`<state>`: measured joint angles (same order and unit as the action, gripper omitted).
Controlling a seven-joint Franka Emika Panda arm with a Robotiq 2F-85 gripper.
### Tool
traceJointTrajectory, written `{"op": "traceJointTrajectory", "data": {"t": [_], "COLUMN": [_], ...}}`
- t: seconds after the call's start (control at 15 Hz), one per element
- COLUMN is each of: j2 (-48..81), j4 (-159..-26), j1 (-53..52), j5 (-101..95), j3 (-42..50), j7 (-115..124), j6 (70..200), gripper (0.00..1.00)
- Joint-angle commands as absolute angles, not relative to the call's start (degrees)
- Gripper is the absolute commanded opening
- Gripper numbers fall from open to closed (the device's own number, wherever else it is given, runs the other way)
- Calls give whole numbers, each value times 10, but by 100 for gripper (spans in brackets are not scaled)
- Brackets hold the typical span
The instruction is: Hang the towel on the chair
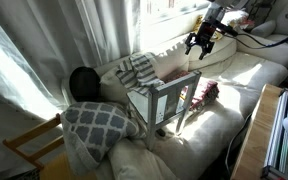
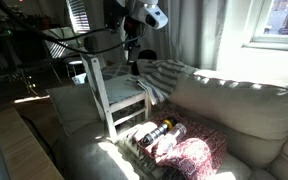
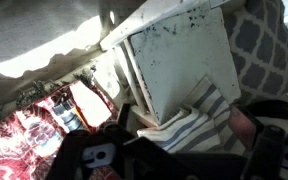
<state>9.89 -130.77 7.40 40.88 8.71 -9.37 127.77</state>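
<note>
- In the wrist view our gripper (image 3: 184, 152) fills the lower edge, its fingers spread wide and holding nothing. In an exterior view it (image 1: 202, 45) hangs at upper right, touching nothing.
- Next, at lower centre, the towel (image 3: 199, 115) lies bunched against the edge of the chair's seat.
- The chair (image 3: 179, 65) stands on the sofa (image 1: 254, 75).
- Farthest, at upper right, we see the lattice cushion (image 3: 262, 40).
</note>
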Motion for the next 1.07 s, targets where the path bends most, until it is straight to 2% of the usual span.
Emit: {"op": "traceJointTrajectory", "data": {"t": [0.0, 0.67, 0.73, 1.0], "j2": [206, 477, 416, 429], "j4": [-1251, -1047, -1109, -1096], "j1": [97, 161, 130, 130], "j5": [503, 762, 711, 717], "j3": [70, 12, 38, 38], "j7": [-105, -205, -173, -178], "j6": [1309, 1285, 1300, 1300], "gripper": [100, 100, 100, 100]}}
